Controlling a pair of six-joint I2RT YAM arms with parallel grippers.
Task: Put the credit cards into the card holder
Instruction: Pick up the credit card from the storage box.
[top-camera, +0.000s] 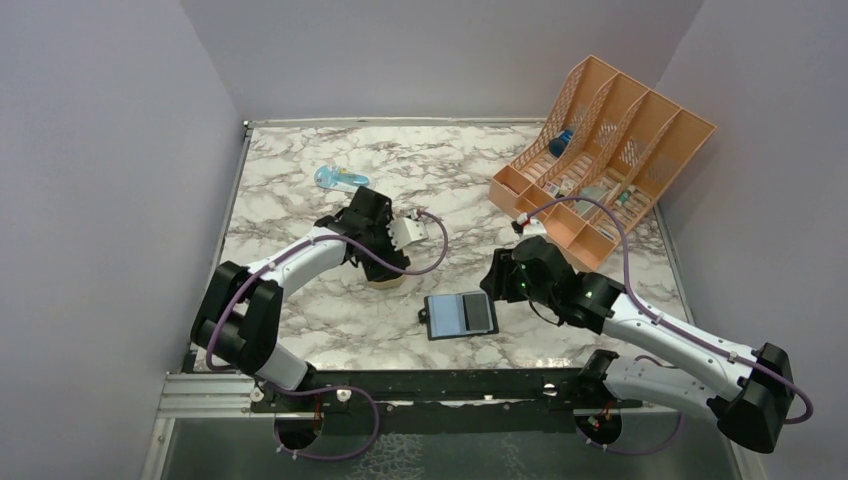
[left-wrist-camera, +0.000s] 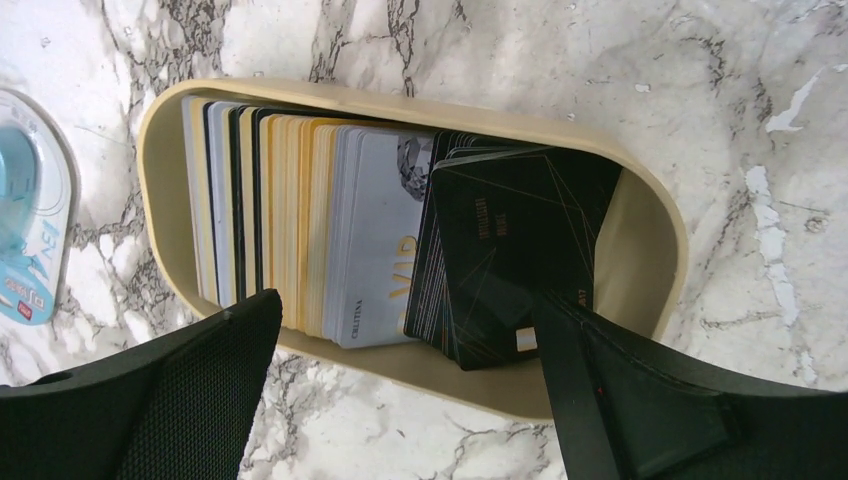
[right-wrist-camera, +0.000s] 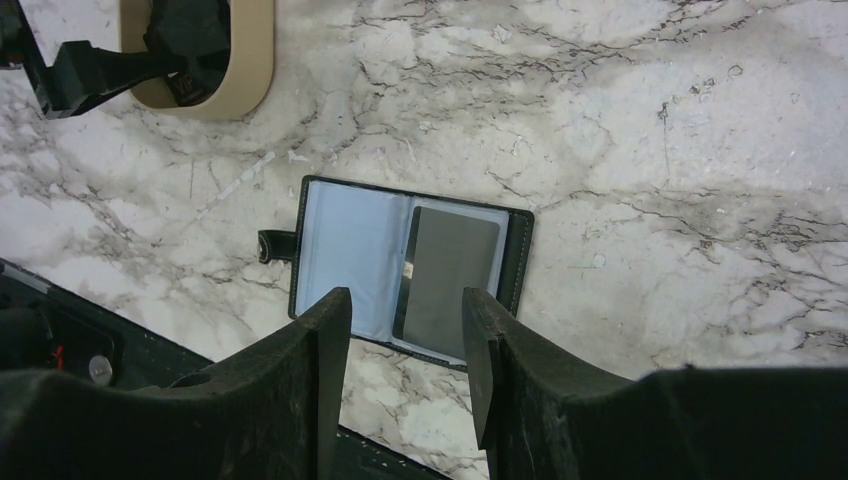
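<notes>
The credit cards (left-wrist-camera: 330, 230) stand packed on edge in a beige oval tin (left-wrist-camera: 640, 250): pale, gold, grey and black ones. My left gripper (left-wrist-camera: 405, 305) hangs open and wide just over the tin's near rim; its right finger (left-wrist-camera: 620, 390) overlaps a corner of the front black card (left-wrist-camera: 510, 250). The card holder (right-wrist-camera: 350, 250) lies open on the marble, blue-grey faces up, with a grey card (right-wrist-camera: 450, 270) on its right face. My right gripper (right-wrist-camera: 407, 300) hovers by the holder's back right corner, open, with nothing between its fingers. From above, the holder (top-camera: 461, 314) lies between both arms.
An orange slotted organiser (top-camera: 610, 150) holding small items stands at the back right. A blue packaged item (top-camera: 340, 180) lies at the back left, close beside the tin (top-camera: 385, 283). A black rail (top-camera: 430, 385) runs along the table's near edge.
</notes>
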